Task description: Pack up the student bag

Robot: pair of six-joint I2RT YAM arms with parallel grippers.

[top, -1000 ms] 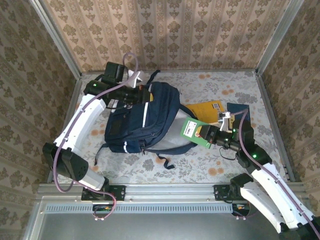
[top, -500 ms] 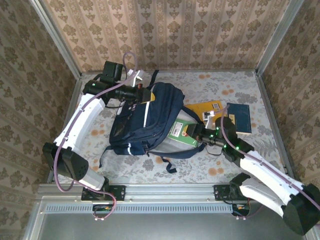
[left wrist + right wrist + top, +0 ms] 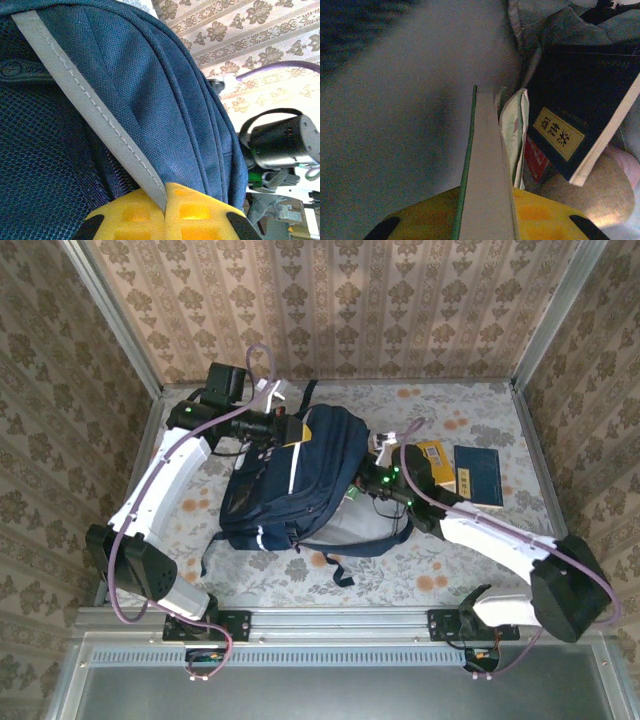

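The large dark navy fabric student bag (image 3: 300, 485) lies on its side on the floral-patterned worktop (image 3: 440, 570), directly beneath the left tool (image 3: 165, 212) and open toward the right tool (image 3: 485, 212). The left tool's yellow pads are pressed together on the bag's grey reflective stripe (image 3: 95, 120), pinching it with the cloth under it at the upper edge. The right tool is clamped on a thin, stiff green-covered book (image 3: 487, 165), held edge-on and reaching ahead of the pads into the bag's mouth. Just ahead and to the right of that tool, a dark navy book with a yellow label (image 3: 580, 110) leans inside the bag. Behind its wrist, a yellow book (image 3: 432, 455) and a dark blue book (image 3: 480, 475) lie flat on the worktop.

The bag looks soft and limp, so its mouth will likely sag shut unless held. The stitched stripe and seams seem the firmest places to grip, since loose panels would bunch and slip. With books inside it should be heavy enough to drag, not lift cleanly
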